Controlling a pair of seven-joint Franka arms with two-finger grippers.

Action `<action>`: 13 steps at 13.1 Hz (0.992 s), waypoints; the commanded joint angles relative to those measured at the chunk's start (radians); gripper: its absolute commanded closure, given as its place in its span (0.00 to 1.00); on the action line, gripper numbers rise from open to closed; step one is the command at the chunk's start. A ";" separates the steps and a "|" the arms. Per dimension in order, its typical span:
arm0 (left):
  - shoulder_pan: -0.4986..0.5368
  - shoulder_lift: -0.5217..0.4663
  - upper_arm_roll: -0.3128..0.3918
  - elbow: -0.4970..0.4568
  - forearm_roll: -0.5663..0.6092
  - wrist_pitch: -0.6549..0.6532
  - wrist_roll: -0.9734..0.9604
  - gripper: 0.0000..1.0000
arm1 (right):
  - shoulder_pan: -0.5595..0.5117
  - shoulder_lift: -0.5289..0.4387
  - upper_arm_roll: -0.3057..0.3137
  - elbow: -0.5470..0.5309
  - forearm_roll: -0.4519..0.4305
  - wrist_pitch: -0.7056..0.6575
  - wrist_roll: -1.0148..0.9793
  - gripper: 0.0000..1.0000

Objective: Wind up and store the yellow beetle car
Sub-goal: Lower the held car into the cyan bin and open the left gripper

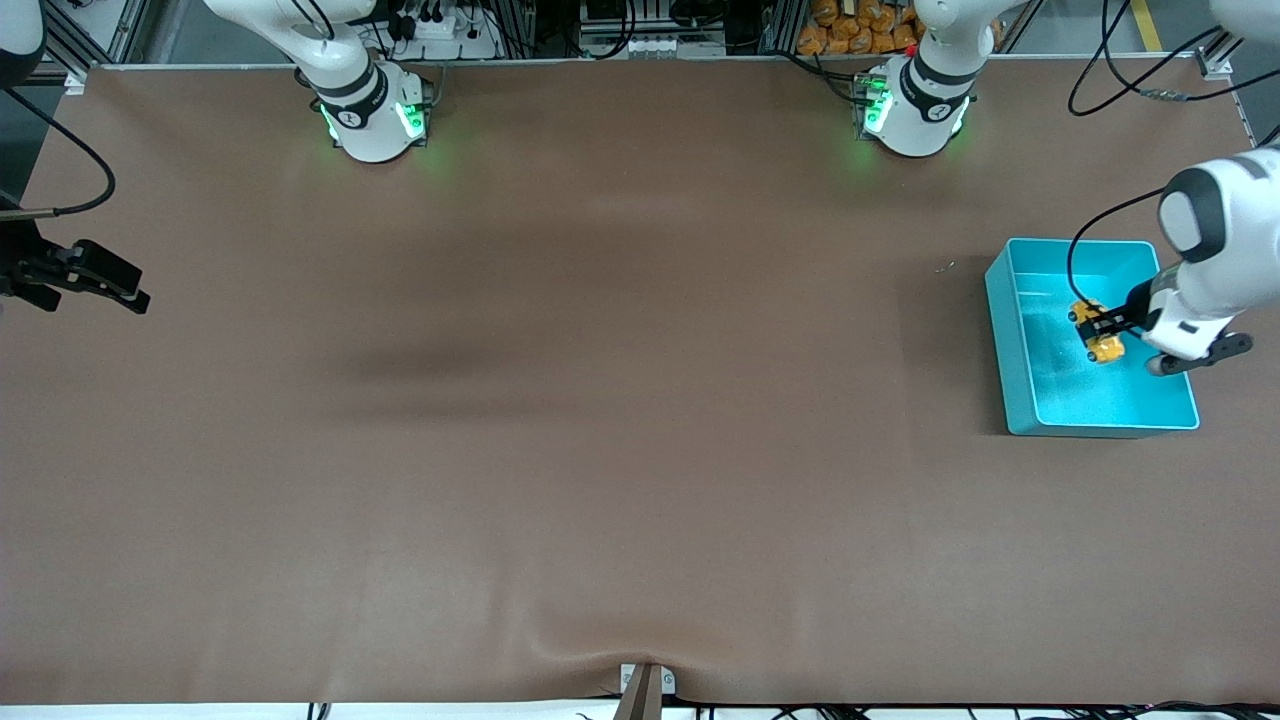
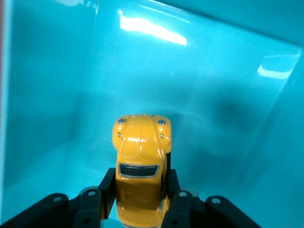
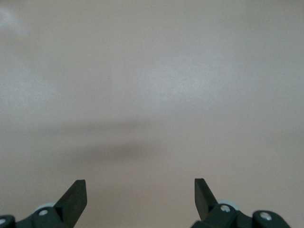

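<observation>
Yellow beetle car [image 2: 141,161] clamped in left tool [image 2: 141,202], over teal bin [image 1: 1003,300], seemingly airborne

Right gripper [image 3: 140,197] fingers apart — brown table [image 3: 152,85]

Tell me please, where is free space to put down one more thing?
The brown table cover lies bare between the two robot bases and the front edge. Crowded only at the left arm's end: the teal plastic bin, where the left gripper holds the small yellow beetle car.
</observation>
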 commanded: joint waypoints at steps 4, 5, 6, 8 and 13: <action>0.002 0.061 -0.004 0.008 0.083 0.044 0.003 1.00 | 0.014 -0.025 -0.009 -0.028 -0.001 0.003 -0.051 0.00; 0.002 0.070 -0.004 0.008 0.083 0.049 0.003 1.00 | -0.004 -0.025 0.018 -0.028 -0.001 0.003 -0.051 0.00; 0.002 0.077 -0.004 0.009 0.084 0.050 0.005 1.00 | -0.007 -0.023 0.027 -0.028 -0.001 0.003 -0.051 0.00; 0.002 0.094 -0.004 0.014 0.093 0.053 0.000 1.00 | -0.004 -0.023 0.031 -0.035 -0.001 0.003 -0.050 0.00; 0.002 0.128 -0.004 0.032 0.089 0.070 -0.018 0.51 | -0.003 -0.023 0.040 -0.038 0.001 0.001 -0.050 0.00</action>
